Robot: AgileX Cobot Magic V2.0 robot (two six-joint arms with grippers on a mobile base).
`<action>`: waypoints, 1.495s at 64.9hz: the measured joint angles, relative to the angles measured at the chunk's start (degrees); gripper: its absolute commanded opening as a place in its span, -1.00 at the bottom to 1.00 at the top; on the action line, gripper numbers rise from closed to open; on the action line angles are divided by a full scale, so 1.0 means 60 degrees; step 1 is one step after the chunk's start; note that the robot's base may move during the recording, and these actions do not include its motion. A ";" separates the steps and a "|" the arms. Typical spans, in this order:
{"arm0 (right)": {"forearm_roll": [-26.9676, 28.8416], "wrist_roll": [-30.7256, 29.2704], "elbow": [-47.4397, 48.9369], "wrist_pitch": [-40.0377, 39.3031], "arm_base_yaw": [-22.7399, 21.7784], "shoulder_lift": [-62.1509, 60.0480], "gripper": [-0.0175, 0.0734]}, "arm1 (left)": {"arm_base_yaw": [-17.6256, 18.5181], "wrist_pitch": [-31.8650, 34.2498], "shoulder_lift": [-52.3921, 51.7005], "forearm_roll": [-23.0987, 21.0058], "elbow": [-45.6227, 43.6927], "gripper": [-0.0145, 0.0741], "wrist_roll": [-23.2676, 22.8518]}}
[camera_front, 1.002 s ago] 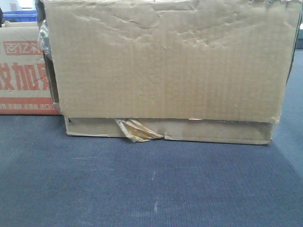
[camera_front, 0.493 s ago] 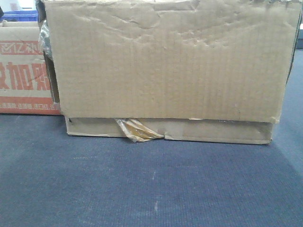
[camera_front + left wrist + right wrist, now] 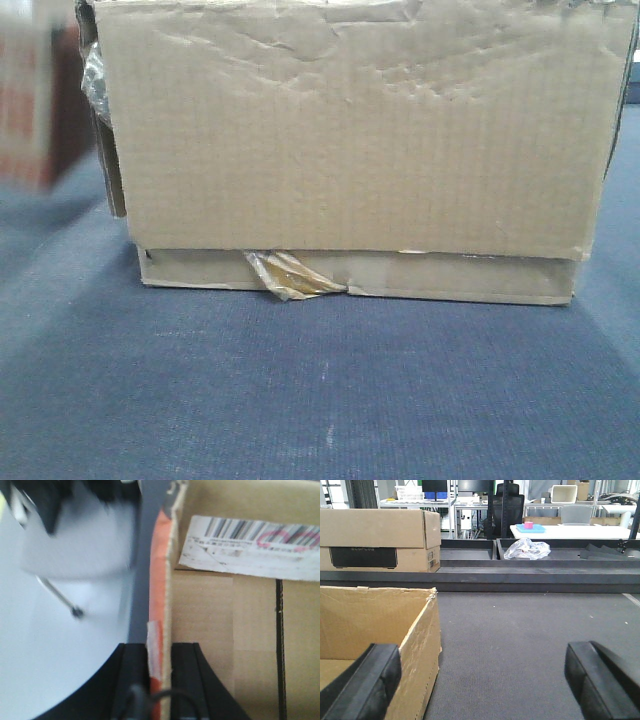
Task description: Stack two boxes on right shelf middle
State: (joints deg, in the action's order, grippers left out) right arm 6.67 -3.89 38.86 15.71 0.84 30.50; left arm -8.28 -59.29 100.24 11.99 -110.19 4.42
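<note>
Plain carton (image 3: pixel 350 150): large, brown corrugated, fills most of the front view. It stands flat on the blue-grey carpet (image 3: pixel 320 400). Its face is creased near the top, and a torn yellowish tape strip (image 3: pixel 290 275) curls out at the lower edge.

Second carton (image 3: pixel 35 100): seen at the upper left of the front view, red and white on its face, too blurred to read. It is raised clear of the floor.

Left gripper (image 3: pixel 160 685): pressed together on an upright cardboard wall (image 3: pixel 170 580) with an orange outer face, one black finger on each side. A barcode label (image 3: pixel 250 547) lies on the inner cardboard surface.

Right gripper (image 3: pixel 482 685): spread wide and holding nothing, low over dark carpet. Its left finger (image 3: pixel 365 685) overlaps an open-topped carton (image 3: pixel 415 640) with a ragged corner; contact cannot be judged.

Background, right wrist view: a closed carton (image 3: pixel 380 540) sits on a dark ledge, a crumpled plastic bag (image 3: pixel 526 549) lies further right, and a blue tray (image 3: pixel 530 528) rests on a white table (image 3: pixel 570 531).
</note>
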 measured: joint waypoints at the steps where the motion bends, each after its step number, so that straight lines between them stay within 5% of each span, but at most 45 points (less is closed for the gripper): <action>1: 0.0000 0.0000 0.0000 0.0000 0.0000 0.0000 0.64 | 0.0000 0.0000 -0.0075 0.0000 -0.0077 -0.92 -0.0042; 18: 0.0000 0.0000 0.0000 0.0000 0.0000 0.0000 0.64 | 0.0582 -0.0047 -0.1267 -0.0568 -0.1637 -0.92 -0.0596; 41: 0.0000 0.0000 0.0000 0.0000 0.0163 0.0000 0.64 | 0.4177 0.0052 -0.1232 -0.0858 -0.2353 -0.92 -0.1446; 55: 0.0000 0.0000 0.0000 0.0000 0.0163 0.0000 0.64 | 0.5382 0.0260 -0.0208 -0.0851 -0.2364 -0.92 -0.2281; 90: 0.0000 0.0000 0.0000 0.0000 0.0163 0.0000 0.64 | 0.5756 0.0138 0.1822 -0.0832 -0.2347 -0.92 -0.2884; 97: 0.0000 0.0000 0.0000 0.0000 0.0163 0.0000 0.64 | 0.5756 0.0138 0.1822 -0.0975 -0.2347 -0.70 -0.2908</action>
State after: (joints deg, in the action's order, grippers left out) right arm 6.67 -3.89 38.86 15.71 1.82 30.50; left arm 26.26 -58.46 111.18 6.14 -124.27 -13.03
